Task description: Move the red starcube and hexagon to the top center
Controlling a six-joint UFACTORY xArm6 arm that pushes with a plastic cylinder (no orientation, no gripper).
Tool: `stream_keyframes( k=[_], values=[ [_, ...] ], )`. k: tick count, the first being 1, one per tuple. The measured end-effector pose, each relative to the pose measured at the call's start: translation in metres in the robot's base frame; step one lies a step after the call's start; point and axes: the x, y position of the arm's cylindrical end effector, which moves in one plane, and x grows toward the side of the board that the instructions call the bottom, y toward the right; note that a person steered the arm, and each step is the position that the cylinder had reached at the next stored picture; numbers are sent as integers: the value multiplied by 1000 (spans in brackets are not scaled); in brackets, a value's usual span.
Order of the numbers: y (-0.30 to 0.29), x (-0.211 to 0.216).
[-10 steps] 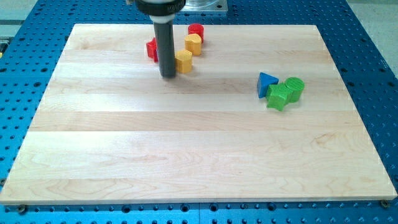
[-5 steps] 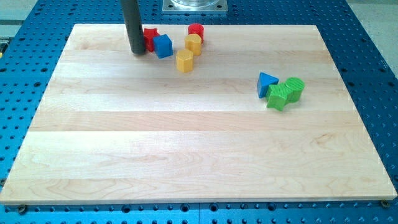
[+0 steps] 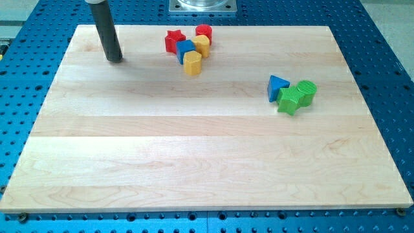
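Note:
A red star block (image 3: 173, 40) lies near the view's top centre, touching a blue cube (image 3: 185, 50) on its right. A red hexagon-like block (image 3: 204, 32) sits just right of them at the board's top edge. My tip (image 3: 114, 60) rests on the board at the view's top left, well to the left of the red star and apart from every block.
Two yellow blocks (image 3: 201, 44) (image 3: 192, 63) crowd against the blue cube. A blue triangle (image 3: 277, 87) and two green blocks (image 3: 290, 101) (image 3: 306, 91) cluster at the view's right. The wooden board (image 3: 194, 162) lies on a blue perforated table.
The red star and blue cube have shifted right, up against the yellow blocks. My tip has moved left, away from the red star.

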Motion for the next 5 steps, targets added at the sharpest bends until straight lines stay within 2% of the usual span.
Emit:
stream_keyframes(
  k=[1, 2, 3, 5],
  values=[
    [6, 12],
    [20, 63],
    [31, 83],
    [33, 86]
  ],
)
